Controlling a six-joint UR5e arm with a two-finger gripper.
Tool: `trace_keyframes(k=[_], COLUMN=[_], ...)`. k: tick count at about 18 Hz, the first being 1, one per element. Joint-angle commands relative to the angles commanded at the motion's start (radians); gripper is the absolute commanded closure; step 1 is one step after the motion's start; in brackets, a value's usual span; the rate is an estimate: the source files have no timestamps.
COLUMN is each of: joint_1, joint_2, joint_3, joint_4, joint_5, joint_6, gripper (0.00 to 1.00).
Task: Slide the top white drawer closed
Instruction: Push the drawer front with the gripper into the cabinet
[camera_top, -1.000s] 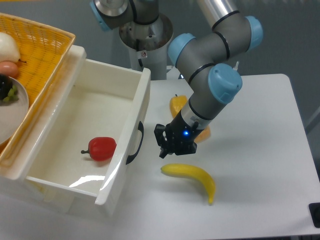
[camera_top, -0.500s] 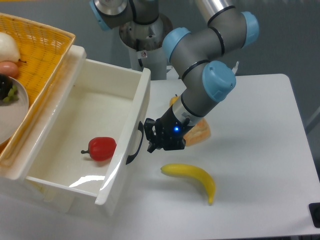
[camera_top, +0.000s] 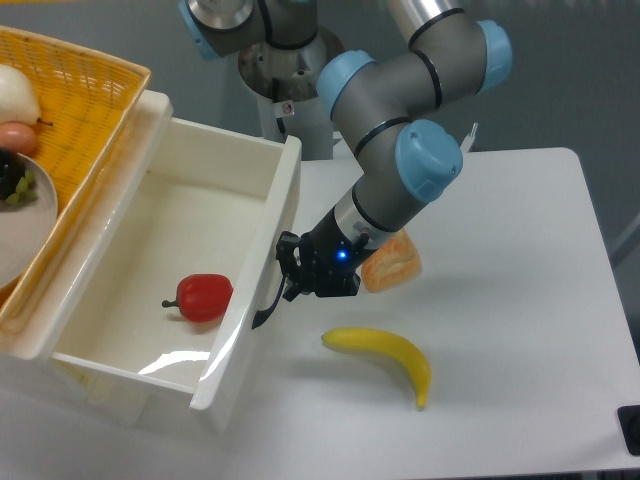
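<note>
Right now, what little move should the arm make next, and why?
Probably press on leftward against the front panel. The tool sits right at the black handle of the top white drawer, which is wide open with a red pepper inside.

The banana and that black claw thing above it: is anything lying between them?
No. In the camera view, only bare white table shows between the banana and the end effector.

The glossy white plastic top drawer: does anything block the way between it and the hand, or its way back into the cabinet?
Nothing visible does. The hand is already at the curved black handle of the glossy white plastic top drawer. The red pepper lies inside it, below the rim.
</note>
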Motion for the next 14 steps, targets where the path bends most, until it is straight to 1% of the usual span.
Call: trace_keyframes(k=[9,14], joint_1=[-0.003,-0.026], joint_2=[0.02,0.02], joint_3=[-0.006,-0.006], joint_4=[-0.002,-0.002], joint_5=[-0.018,-0.02], joint_6=[-0.005,-0.006], gripper=[1.0,1.0])
